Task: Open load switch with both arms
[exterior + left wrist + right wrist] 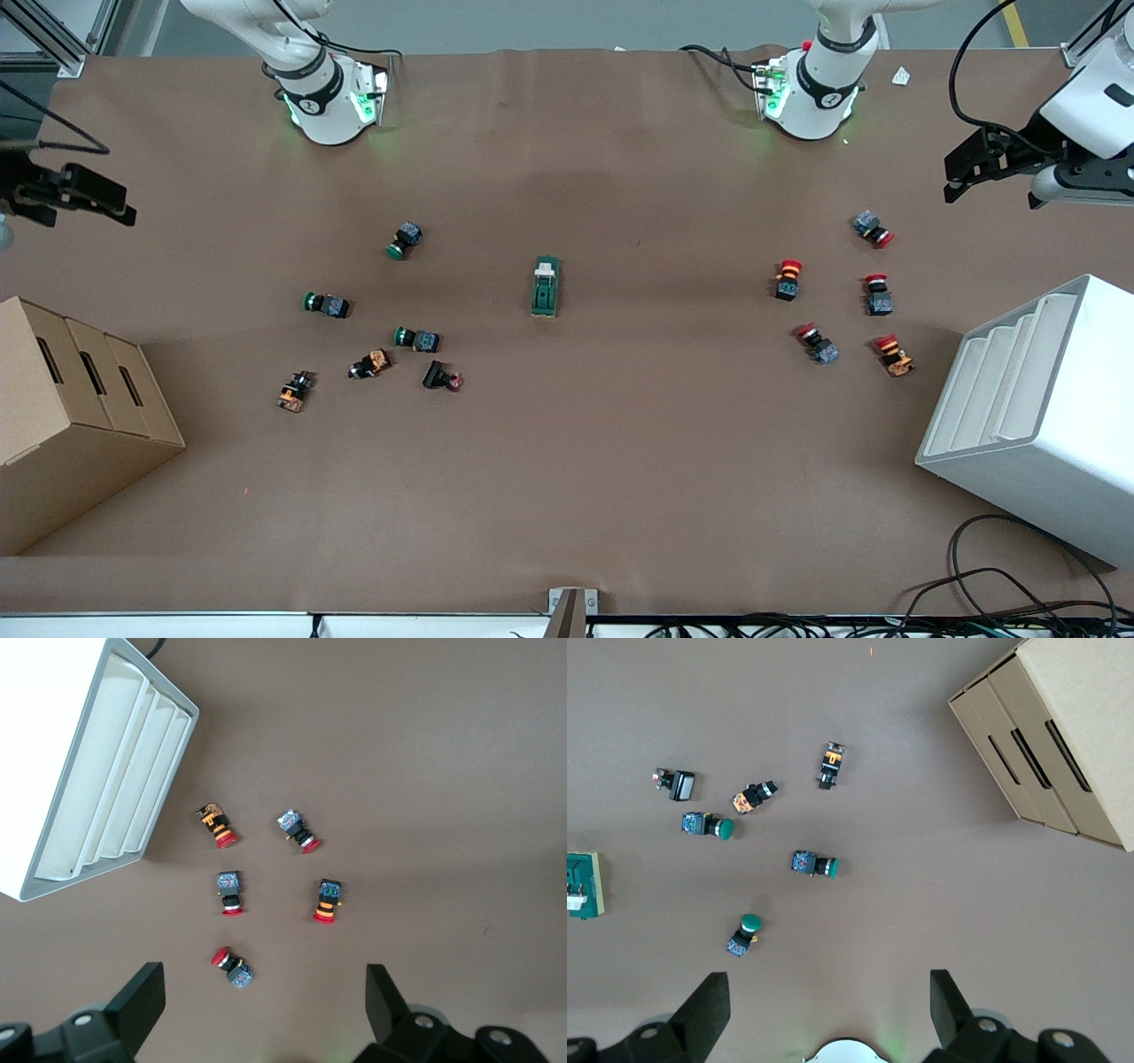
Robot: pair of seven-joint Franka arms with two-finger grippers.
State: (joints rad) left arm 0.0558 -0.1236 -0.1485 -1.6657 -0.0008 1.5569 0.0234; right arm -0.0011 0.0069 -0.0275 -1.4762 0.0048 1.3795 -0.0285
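Observation:
The load switch (547, 286), a dark green block with a white lever, lies flat in the middle of the table, midway between the two arms' bases. It also shows at the edge of the right wrist view (585, 886). My left gripper (957, 177) hangs high over the left arm's end of the table, open and empty (263, 1005), above a group of red push buttons. My right gripper (111, 202) hangs high over the right arm's end, open and empty (828, 1005), above green push buttons. Both are well away from the switch.
Several red push buttons (788, 279) lie toward the left arm's end, beside a white slotted rack (1045, 416). Green, orange and black push buttons (416, 338) lie toward the right arm's end, with a cardboard box (62, 416) at the table edge.

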